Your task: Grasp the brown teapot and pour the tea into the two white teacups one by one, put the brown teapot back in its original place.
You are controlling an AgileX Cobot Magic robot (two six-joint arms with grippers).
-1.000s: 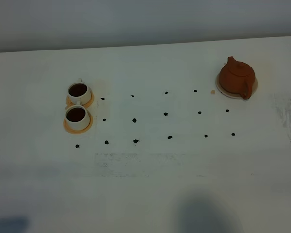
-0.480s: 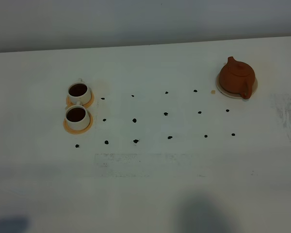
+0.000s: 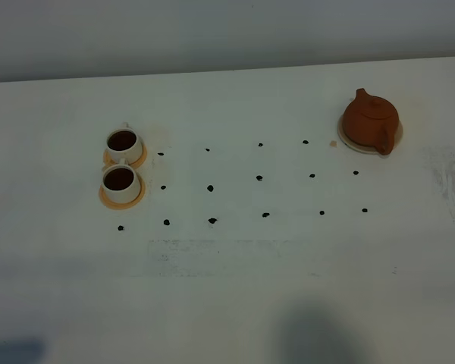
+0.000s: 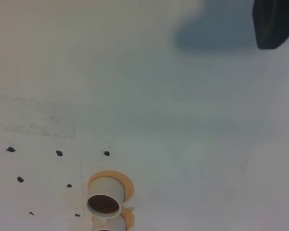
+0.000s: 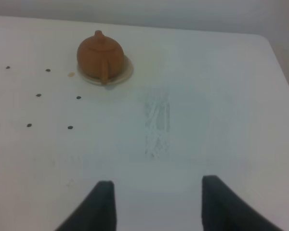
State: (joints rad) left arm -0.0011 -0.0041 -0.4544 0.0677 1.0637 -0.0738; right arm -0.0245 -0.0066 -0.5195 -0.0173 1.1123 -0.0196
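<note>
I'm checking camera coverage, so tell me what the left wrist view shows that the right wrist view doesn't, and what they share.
Only the left wrist view shows a white teacup holding dark tea on its orange-tan saucer, with the second cup cut off at the frame edge. Only the right wrist view shows the brown teapot sitting on its pale coaster, plus the open right hand with nothing between its fingers. Both show the white table and its black dot markers.
</note>
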